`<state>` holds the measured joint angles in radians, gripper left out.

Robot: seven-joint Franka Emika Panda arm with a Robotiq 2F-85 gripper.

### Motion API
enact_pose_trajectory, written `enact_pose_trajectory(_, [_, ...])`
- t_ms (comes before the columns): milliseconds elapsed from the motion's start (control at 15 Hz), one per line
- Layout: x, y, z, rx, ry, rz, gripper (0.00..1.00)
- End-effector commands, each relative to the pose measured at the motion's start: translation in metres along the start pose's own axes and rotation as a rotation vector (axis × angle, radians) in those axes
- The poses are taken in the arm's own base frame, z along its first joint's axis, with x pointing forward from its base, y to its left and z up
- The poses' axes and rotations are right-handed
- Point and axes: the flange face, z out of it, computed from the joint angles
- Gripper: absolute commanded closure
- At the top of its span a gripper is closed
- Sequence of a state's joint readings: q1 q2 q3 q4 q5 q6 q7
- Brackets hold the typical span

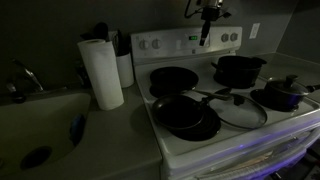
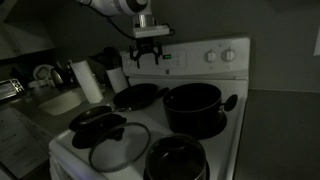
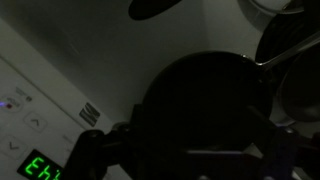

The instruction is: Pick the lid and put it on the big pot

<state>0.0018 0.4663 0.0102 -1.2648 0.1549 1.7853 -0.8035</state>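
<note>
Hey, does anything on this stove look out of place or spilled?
Only the glass lid: it lies flat on the stovetop by itself, while the big pot stands uncovered. No spill or damage shows, though the scene is dim.

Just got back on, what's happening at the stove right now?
The gripper hangs empty above the back of the stove, fingers apart. The glass lid lies flat near the stove's front edge. The big pot stands uncovered; the lid is not yet picked up.
</note>
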Motion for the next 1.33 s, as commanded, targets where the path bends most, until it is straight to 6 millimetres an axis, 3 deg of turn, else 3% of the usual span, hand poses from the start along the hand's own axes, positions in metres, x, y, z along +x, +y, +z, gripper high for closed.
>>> enact_pose_trajectory(0, [0.022,-0.006,0.019,-0.022,0.035,-0.048,0.0])
enact_pose_trajectory(400, [0.068,-0.033,0.067,0.051,0.087,-0.173,0.0])
enact_pose_trajectory(600, [0.092,-0.042,0.081,0.025,0.157,-0.24,0.0])
enact_pose_trajectory(667, [0.106,-0.06,0.087,0.008,0.19,-0.257,0.0])
enact_pose_trajectory(800, [0.124,-0.075,0.094,0.012,0.241,-0.331,0.0])
enact_pose_trajectory(867, [0.111,-0.066,0.089,0.003,0.196,-0.263,0.0])
enact_pose_trajectory(1000, [0.123,-0.083,0.096,0.012,0.21,-0.305,0.0])
enact_pose_trajectory(1267, [0.131,-0.086,0.093,-0.021,0.242,-0.287,0.0])
